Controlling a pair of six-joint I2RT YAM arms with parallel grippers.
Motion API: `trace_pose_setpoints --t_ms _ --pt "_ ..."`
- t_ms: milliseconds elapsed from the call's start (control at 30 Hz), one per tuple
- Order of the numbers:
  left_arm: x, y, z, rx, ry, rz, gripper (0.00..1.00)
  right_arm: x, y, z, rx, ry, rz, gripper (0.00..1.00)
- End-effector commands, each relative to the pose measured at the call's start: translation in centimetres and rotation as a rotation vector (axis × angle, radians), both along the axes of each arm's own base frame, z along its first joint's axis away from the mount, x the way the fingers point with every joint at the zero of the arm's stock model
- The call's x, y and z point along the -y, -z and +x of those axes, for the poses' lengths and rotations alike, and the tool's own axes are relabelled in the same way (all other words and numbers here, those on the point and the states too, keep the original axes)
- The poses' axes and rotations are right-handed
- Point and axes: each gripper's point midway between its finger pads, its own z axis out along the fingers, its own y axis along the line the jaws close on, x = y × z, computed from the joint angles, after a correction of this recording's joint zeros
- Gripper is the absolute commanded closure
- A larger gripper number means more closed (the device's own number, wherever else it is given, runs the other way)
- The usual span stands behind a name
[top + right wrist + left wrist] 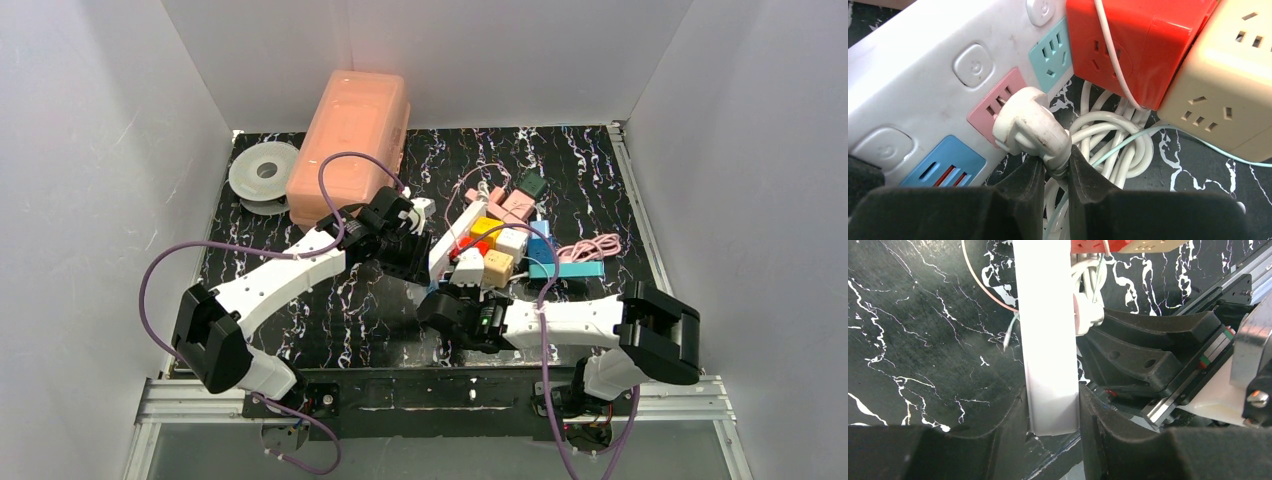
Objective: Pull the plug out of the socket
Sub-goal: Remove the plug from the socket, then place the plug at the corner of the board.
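Top external view, left to right: a clear spool (265,176) and a pink box (348,135) lie at the upper left of the black marbled table (300,320). The left gripper (418,218) meets the left side of a white power strip (452,238) that lies aslant at centre. Coloured cube adapters (505,240) crowd the strip's right side, and a coiled pink cable (592,246) lies further right. The right gripper (452,300) reaches the strip's lower end and hides what it holds.

Left wrist view shows what the overhead view cannot: the strip's narrow white edge is clamped between both black fingers, so the left gripper is closed on the strip. The right gripper's fingers fill the right half of this frame.

Right wrist view shows the white plug (1030,125). It sits at the pink socket (995,102) in the strip's face, at centre left, and its neck is pinched between the right gripper's closed fingers. How deep its prongs sit cannot be told. Just right of it a looped white cord (1108,135), crossed by a thin green wire (1128,142), presses close. A red cube (1138,45) and a cream cube (1228,75) overhang the upper right.
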Motion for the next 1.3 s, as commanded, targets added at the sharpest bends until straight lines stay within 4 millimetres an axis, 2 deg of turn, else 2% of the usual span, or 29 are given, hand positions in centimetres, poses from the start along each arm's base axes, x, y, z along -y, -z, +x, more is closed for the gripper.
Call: trace_pose_setpoints --t_ms 0,400,567,667,733,833,933,1033,1133,1200,1267 --pt "-4.3 -3.3 1.9 0.211 -0.024 0.110 1.00 7.1 0.3 0.2 0.054 0.114 -0.133 0.99" --pt "-5.1 -2.9 2.3 0.251 -0.027 0.143 1.00 5.2 -1.0 -0.6 0.061 -0.022 -0.137 0.99" --pt "-5.2 -2.8 2.2 0.250 -0.027 0.145 1.00 4.0 -2.7 -0.5 0.091 -0.029 -0.133 0.99" --pt "-5.1 -3.0 2.3 0.253 -0.030 0.141 1.00 3.5 -3.4 -1.0 0.088 -0.053 -0.125 0.99" --pt "-5.4 -3.0 2.7 0.268 -0.048 0.157 1.00 3.5 -3.1 -2.0 0.068 -0.061 -0.119 0.99" --pt "-5.0 -3.1 2.7 0.263 -0.048 0.139 1.00 3.1 -1.6 -3.2 0.027 -0.087 -0.145 0.99" --pt "-4.4 -3.2 2.5 0.246 -0.030 0.111 1.00 1.8 -0.7 -4.2 -0.008 -0.131 -0.163 0.98" --pt "-4.0 -3.7 2.7 0.252 -0.029 0.098 1.00 -0.2 0.0 -5.4 -0.046 -0.235 -0.149 0.73" --pt "-3.4 -4.0 2.6 0.241 -0.016 0.076 1.00 -1.4 -0.2 -6.4 -0.087 -0.321 -0.105 0.57" --pt "-3.1 -4.0 2.4 0.230 -0.004 0.061 1.00 -1.7 -1.8 -6.9 -0.088 -0.368 -0.065 0.46" --pt "-3.0 -4.0 2.3 0.226 0.005 0.054 1.00 -1.8 -4.7 -7.0 -0.070 -0.420 0.013 0.35"
